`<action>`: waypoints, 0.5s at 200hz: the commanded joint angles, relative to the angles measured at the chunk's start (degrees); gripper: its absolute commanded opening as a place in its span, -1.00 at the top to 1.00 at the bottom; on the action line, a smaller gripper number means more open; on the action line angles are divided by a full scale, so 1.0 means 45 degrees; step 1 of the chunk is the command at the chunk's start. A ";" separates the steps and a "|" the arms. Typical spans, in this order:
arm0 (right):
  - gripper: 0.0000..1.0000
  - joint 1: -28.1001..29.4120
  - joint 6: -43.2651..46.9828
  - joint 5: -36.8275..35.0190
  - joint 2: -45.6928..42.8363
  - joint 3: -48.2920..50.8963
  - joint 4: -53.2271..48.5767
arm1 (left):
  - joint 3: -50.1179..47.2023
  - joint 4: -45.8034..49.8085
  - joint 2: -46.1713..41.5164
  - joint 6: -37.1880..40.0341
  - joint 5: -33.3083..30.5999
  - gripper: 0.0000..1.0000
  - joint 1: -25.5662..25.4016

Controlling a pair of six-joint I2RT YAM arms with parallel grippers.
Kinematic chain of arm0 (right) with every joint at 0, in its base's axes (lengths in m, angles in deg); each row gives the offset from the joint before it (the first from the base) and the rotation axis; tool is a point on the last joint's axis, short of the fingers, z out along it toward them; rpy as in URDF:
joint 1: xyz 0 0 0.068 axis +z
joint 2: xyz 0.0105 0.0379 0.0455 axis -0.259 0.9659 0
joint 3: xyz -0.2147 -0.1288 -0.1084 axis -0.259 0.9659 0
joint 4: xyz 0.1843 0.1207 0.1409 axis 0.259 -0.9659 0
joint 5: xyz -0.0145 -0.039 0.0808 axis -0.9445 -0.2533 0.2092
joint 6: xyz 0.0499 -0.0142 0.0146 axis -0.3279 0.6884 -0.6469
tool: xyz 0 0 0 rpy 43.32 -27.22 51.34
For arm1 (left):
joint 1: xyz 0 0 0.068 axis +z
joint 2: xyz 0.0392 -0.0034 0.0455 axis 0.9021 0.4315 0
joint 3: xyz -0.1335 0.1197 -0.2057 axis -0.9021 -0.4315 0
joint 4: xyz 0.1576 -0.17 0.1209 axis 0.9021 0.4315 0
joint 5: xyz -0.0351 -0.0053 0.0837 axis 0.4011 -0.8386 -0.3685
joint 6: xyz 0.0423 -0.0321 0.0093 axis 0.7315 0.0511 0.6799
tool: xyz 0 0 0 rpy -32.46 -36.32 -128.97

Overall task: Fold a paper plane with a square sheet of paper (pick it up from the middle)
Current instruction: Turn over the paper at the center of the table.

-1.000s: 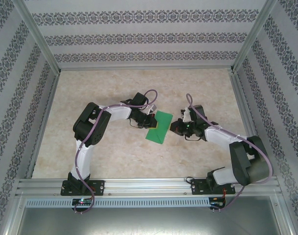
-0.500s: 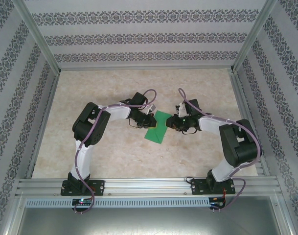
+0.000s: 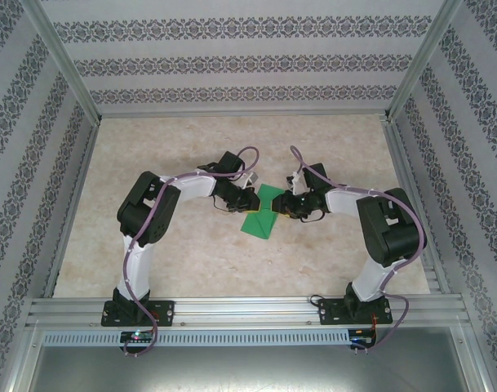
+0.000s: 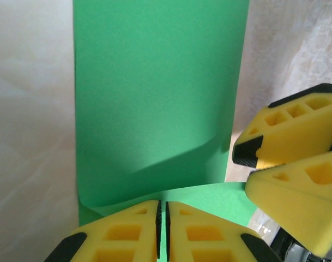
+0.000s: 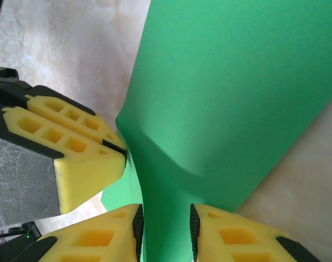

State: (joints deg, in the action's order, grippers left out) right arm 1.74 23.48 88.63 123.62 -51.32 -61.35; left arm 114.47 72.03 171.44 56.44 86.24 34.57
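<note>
As arms (image 3: 191, 186) angle inward, left end effector (image 4: 161, 206) pinches paper (image 4: 155, 98), right end effector (image 5: 165, 213) spread.

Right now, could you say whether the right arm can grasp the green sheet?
Probably yes: the right gripper stands open with the square sheet of paper between its jaws; the left gripper, pinching nearby, leaves that edge free.
</note>
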 commanded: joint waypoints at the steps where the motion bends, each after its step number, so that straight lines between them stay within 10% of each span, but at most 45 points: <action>1: 0.42 0.0252 0.0298 0.0566 0.0043 -0.0181 0.0111 | 0.0436 0.0813 -0.0644 0.0272 -0.0232 0.67 0.0141; 100: 0.72 0.1035 -0.0756 0.1306 0.0529 0.0461 0.1914 | -0.2517 -0.1017 -0.3846 -0.0869 -0.1848 -0.23 0.0445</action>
State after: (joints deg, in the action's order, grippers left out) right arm 5.52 21.80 92.13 125.15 -50.69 -56.43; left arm 108.77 73.30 156.88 56.51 79.49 35.31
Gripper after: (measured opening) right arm 0.165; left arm 0.604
